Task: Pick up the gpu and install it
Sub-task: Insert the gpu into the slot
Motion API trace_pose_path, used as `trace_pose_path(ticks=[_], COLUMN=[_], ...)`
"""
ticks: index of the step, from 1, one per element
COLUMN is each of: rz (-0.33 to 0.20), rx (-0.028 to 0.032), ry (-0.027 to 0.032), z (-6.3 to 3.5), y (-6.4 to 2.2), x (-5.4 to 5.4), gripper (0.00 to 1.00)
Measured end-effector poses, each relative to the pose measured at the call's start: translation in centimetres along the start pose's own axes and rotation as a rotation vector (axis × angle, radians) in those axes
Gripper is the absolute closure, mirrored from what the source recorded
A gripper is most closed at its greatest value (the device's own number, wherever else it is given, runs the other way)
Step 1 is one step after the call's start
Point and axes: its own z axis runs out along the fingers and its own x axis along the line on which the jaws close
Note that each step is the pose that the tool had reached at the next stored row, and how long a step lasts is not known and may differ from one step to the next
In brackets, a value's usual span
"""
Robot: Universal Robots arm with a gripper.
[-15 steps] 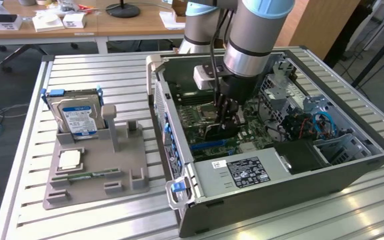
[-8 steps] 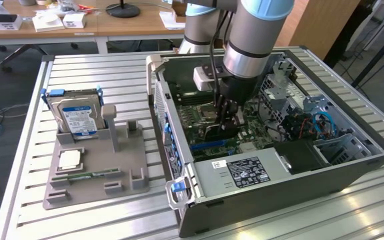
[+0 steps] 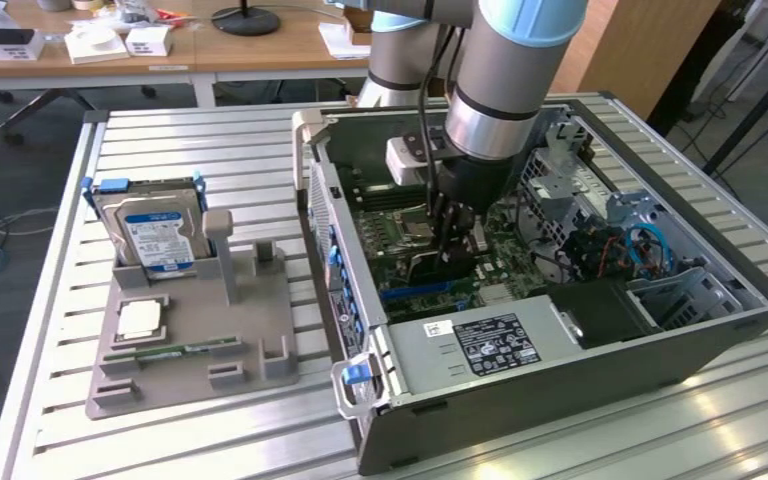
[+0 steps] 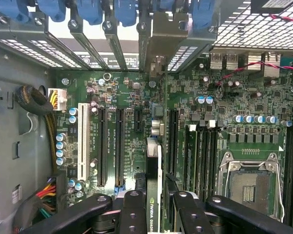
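Closest to the wrist camera, the black fingers are closed narrowly on the gpu, one on each flat side. The card is seen edge-on, with a white maker's label on its upper edge. It hangs over the green motherboard, between the long black expansion slots and the row of memory slots. Whether its lower edge touches a slot cannot be told. A white slot lies beyond the black ones, and the open processor socket sits on the other side. Blue clips line the rear openings of the case. In the exterior view the gripper reaches down into the open computer case, which lies on its side on the slatted metal counter; the labelled power supply fills its near corner. To the exterior view's left, well apart from the case, a grey holder carries an upright hard drive, a processor chip and a slim green memory stick.
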Motion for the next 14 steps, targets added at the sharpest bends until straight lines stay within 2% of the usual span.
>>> trace_pose_path(ticks=[14], rz=[0.0], rx=[0.0001], ry=[-0.0002], z=[0.08], y=[0.18], x=[-0.04], gripper=[0.74])
